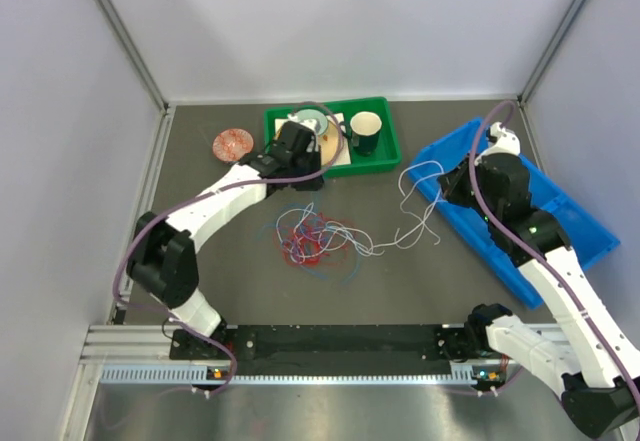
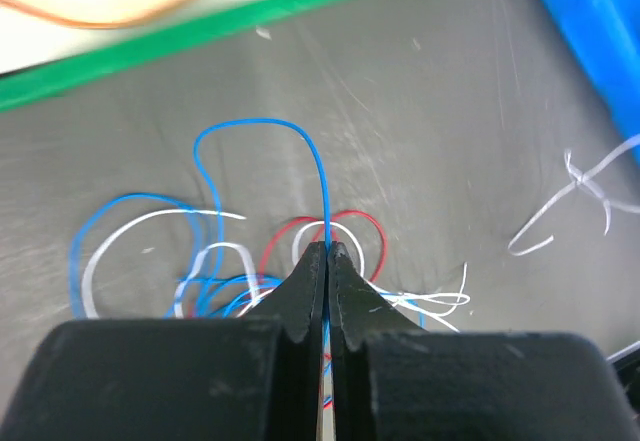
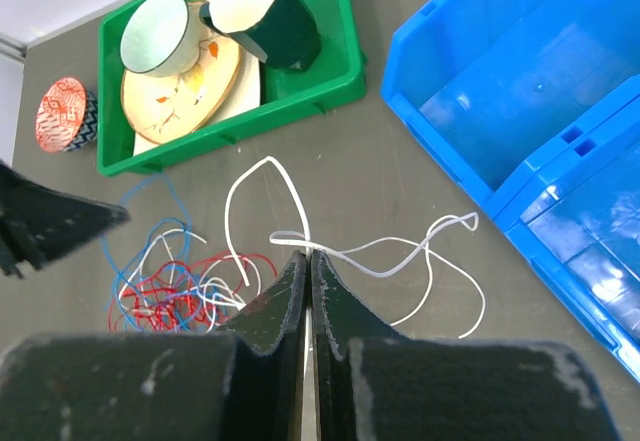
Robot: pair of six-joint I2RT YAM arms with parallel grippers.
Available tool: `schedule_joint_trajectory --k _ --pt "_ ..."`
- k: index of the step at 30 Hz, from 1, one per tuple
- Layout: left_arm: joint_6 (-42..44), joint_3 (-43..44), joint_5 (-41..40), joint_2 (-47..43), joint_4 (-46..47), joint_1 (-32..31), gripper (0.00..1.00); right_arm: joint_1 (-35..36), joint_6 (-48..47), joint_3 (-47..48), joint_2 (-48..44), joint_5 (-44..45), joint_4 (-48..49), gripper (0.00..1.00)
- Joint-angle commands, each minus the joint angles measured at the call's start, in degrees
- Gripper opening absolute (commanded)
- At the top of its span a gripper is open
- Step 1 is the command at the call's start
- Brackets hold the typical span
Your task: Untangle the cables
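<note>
The cables lie as a red, blue and white tangle (image 1: 312, 241) on the grey table in front of the green tray. My left gripper (image 2: 328, 249) is shut on the blue cable (image 2: 262, 121), which arches up from its tips; red (image 2: 352, 213) and white (image 2: 120, 229) loops lie below. It sits just above the tangle's far side (image 1: 300, 176). My right gripper (image 3: 307, 254) is shut on the white cable (image 3: 226, 192), which runs from the tangle (image 3: 180, 286) rightwards in loose loops. It hangs at the blue bin's left edge (image 1: 447, 189).
A green tray (image 1: 388, 151) at the back holds a plate and two cups. A red patterned bowl (image 1: 233, 143) sits left of it. A blue bin (image 1: 580, 226) lies on the right, also in the right wrist view (image 3: 520, 81). Grey walls enclose the table.
</note>
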Motion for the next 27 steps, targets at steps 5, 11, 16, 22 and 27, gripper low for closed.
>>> schedule_joint_trajectory --k 5,11,16,22,27 --pt "-2.8 -4.2 2.4 -5.1 2.9 4.5 0.00 -0.4 -0.2 2.9 -1.4 0.3 1.7 0.00" --pt "-2.6 -7.0 2.1 -4.2 2.7 5.3 0.00 -0.4 -1.2 8.6 -0.9 -0.9 1.2 0.00" --pt "-2.8 -9.7 3.1 -2.6 3.1 5.3 0.00 -0.4 -2.5 17.3 0.6 -2.2 1.1 0.00" --pt "-2.6 -12.6 2.2 -0.5 4.2 5.3 0.00 -0.4 -3.9 25.7 3.2 -2.6 1.2 0.00" --pt "-2.1 -14.0 0.6 0.3 4.6 5.3 0.00 -0.4 -5.0 30.7 4.4 -1.3 1.4 0.00"
